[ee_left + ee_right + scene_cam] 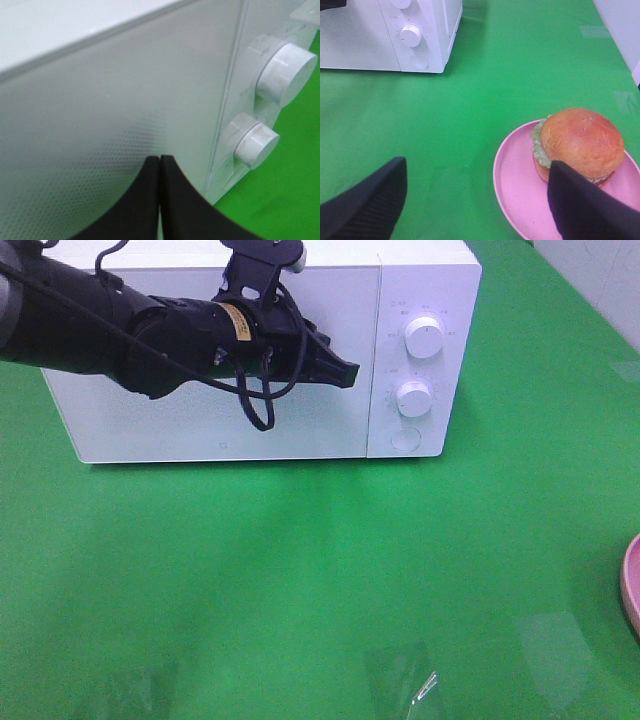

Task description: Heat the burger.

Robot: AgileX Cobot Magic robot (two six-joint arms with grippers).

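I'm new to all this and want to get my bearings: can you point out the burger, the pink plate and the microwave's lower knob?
Golden-brown round burger with green lettuce (581,141): right wrist view, on the top bun.
Shallow pink plate (517,176): right wrist view, on its bare floor.
Lower white round knob (413,398): exterior high view, on its face.

The high camera looks steeply down on the microwave (260,350) and green table (300,590). The left wrist view sits close against its door; the right wrist view faces it from afar, sharing its knobs (410,35).
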